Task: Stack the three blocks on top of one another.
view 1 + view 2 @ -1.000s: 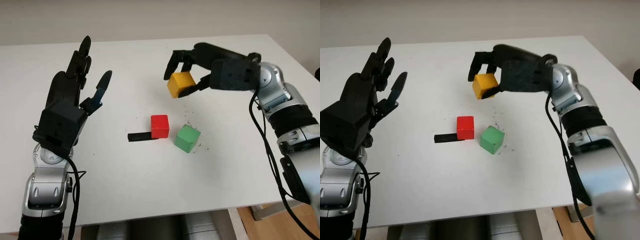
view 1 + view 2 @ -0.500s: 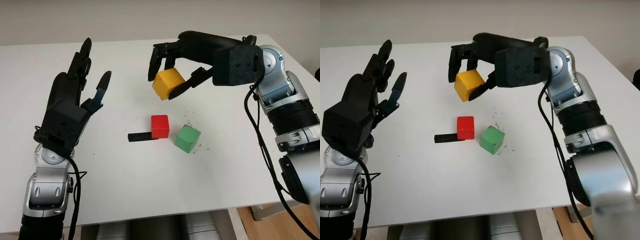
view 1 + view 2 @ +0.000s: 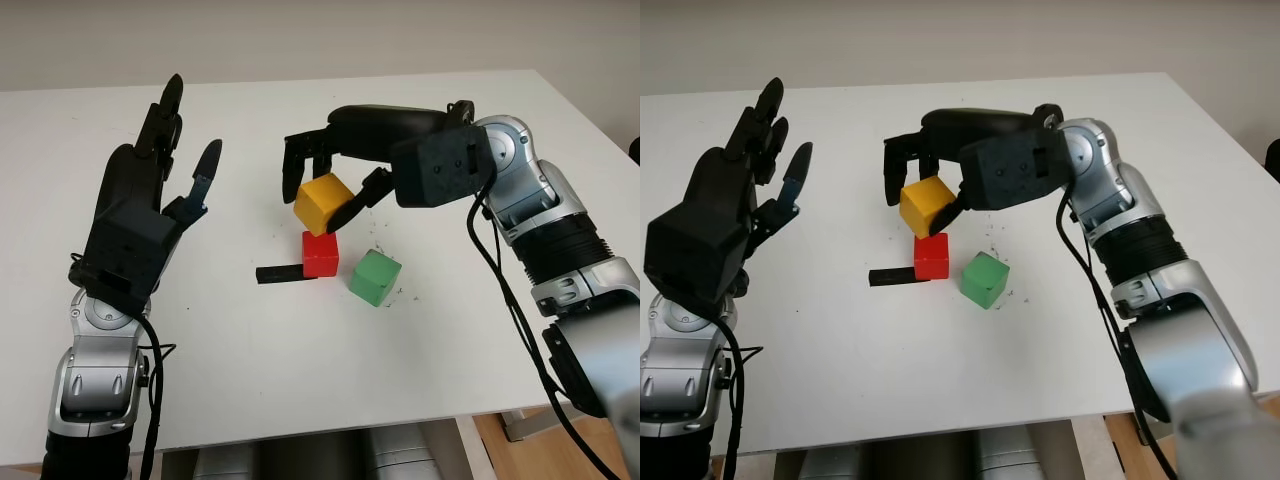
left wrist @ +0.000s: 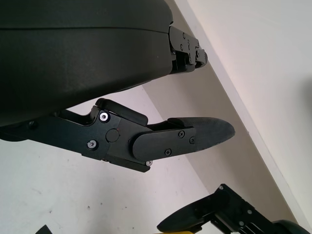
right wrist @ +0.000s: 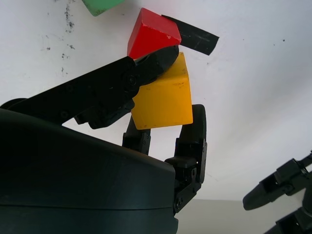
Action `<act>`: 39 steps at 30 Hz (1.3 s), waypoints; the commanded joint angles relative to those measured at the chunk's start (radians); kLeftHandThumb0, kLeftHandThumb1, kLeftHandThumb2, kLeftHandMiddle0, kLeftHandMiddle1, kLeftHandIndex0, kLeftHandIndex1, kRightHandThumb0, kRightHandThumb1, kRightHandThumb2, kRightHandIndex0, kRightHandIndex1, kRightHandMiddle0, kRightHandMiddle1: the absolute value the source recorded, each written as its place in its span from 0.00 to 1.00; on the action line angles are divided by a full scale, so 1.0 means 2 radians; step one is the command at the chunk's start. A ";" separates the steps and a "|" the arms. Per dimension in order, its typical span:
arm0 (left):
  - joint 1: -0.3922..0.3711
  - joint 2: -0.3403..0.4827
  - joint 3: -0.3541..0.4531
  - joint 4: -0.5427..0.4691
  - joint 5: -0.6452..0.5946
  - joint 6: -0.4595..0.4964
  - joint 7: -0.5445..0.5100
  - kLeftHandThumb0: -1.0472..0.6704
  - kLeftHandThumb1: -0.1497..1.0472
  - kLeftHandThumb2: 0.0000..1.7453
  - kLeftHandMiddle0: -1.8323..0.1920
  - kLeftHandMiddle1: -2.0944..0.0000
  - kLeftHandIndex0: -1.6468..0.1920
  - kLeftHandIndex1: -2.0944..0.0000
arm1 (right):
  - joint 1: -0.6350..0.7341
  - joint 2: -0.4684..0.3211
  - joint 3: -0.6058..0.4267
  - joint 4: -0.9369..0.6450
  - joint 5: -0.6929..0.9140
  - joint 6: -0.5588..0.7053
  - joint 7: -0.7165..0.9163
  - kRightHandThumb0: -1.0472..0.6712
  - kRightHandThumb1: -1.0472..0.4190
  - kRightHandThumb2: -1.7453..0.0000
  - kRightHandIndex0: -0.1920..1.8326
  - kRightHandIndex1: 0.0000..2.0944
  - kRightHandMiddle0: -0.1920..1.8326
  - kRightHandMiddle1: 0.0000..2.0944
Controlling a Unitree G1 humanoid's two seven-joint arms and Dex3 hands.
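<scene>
Using the red block (image 3: pixel 320 252) as landmark: the right robot hand (image 3: pixel 332 195) is gripping the yellow block (image 3: pixel 323 203), fingers closed on its sides, and is holding it directly above the red block, tilted and slightly off toward the rear-left corner. Whether the yellow block's lower edge is touching the red block's top cannot be told; the right wrist view is showing the two very close, with a black finger wedged between them. The green block (image 3: pixel 375 277) is sitting just to the right of the red block and slightly nearer the robot, apart from it and turned at an angle. A short black strip (image 3: pixel 277 273) is lying flat, touching the red block's left side. The left robot hand (image 3: pixel 150 215) is standing raised well to the left of the red block, open and holding nothing.

Progress, as judged: no block is yet stacked and released. The first placement is in hand; squaring and release remain, followed by the whole green placement.

The surface (image 3: pixel 300 390) is white with dark specks scattered around the green block. A plain pale wall is standing behind it, and wood-toned flooring is showing past its near right corner.
</scene>
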 commanded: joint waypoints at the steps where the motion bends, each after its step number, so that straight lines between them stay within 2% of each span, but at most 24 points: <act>1: 0.004 -0.001 0.000 -0.012 0.001 -0.004 0.003 0.21 1.00 0.31 0.85 0.98 0.86 0.97 | 0.000 0.002 0.001 0.009 -0.005 -0.008 -0.008 0.51 0.06 0.97 0.36 0.62 0.30 0.67; 15: 0.009 -0.003 0.002 -0.018 0.000 0.000 0.002 0.23 1.00 0.30 0.85 0.98 0.86 0.97 | -0.005 0.014 0.006 0.065 -0.017 -0.030 -0.025 0.51 0.05 0.97 0.34 0.62 0.27 0.69; 39: 0.013 -0.010 0.000 -0.025 -0.001 0.004 0.001 0.24 1.00 0.30 0.86 0.98 0.86 0.97 | 0.001 0.018 0.013 0.091 -0.031 -0.054 -0.041 0.51 0.06 0.97 0.35 0.62 0.30 0.66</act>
